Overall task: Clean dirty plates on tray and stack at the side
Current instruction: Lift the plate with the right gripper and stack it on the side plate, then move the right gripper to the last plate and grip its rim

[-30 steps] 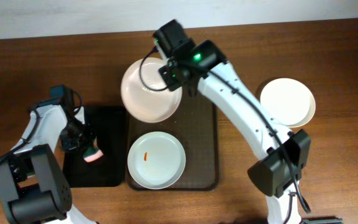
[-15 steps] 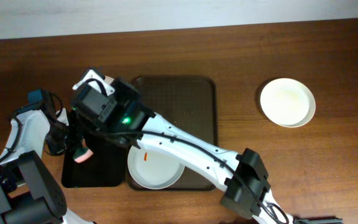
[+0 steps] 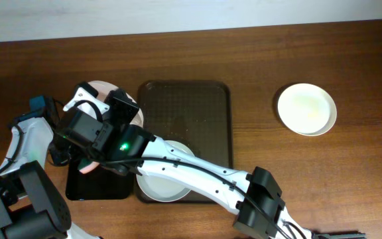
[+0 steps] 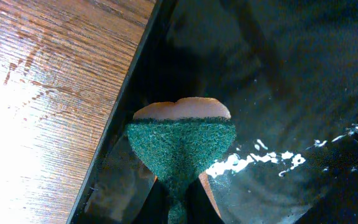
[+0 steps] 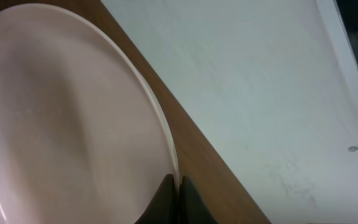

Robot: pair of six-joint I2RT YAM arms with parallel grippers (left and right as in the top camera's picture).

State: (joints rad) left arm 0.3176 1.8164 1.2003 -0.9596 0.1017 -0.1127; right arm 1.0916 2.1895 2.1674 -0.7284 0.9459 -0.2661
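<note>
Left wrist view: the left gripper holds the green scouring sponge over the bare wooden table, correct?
No. The left gripper does hold the green scouring sponge, but over the smaller glossy black tray, not over the wooden table, which lies beside it. The left wrist view shows this.

The overhead camera looks straight down on the whole table (image 3: 350, 172), with the wall (image 3: 178, 13) along its top edge. My left wrist camera looks down from very near at a sponge (image 4: 180, 146) over the black tray (image 4: 278, 74), both also visible from overhead. My right wrist camera skims close along a plate (image 5: 55, 124) rim, facing the wall.
</note>
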